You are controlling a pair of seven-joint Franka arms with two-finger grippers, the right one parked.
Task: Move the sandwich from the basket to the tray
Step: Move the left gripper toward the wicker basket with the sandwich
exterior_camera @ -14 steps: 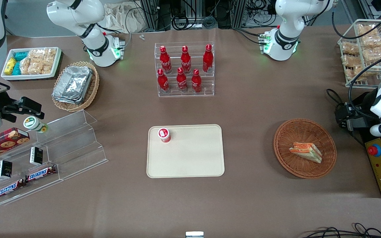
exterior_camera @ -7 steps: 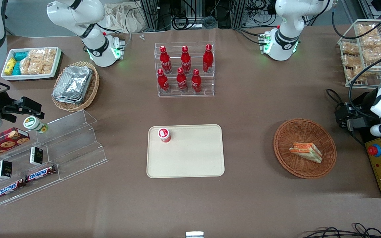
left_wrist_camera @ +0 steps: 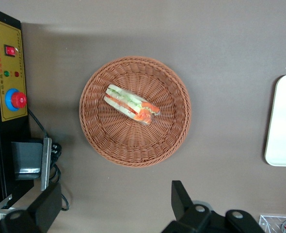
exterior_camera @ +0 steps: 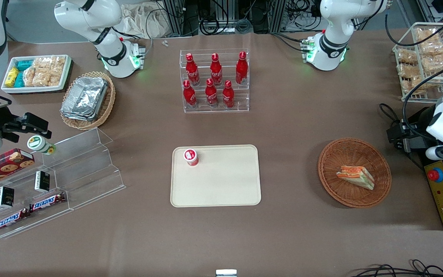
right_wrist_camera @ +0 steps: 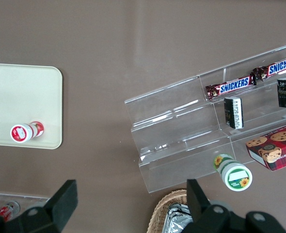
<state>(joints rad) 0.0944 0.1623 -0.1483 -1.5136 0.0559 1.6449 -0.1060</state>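
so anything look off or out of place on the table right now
Mostly tidy. A green-capped cup stands upright on the clear shelf. The sandwich sits intact in the basket, the tray lies flat, and the gripper hovers open, high above the basket.

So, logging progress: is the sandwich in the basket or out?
In: the sandwich lies inside the basket; the open claw is above, apart.

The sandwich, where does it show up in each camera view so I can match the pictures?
Front view: the sandwich lies in the basket, toward the working arm's end of the table.
Left wrist view: the sandwich lies in the basket, past the open end effector.
Right wrist view: not in it.
Shared landmark: the tray.
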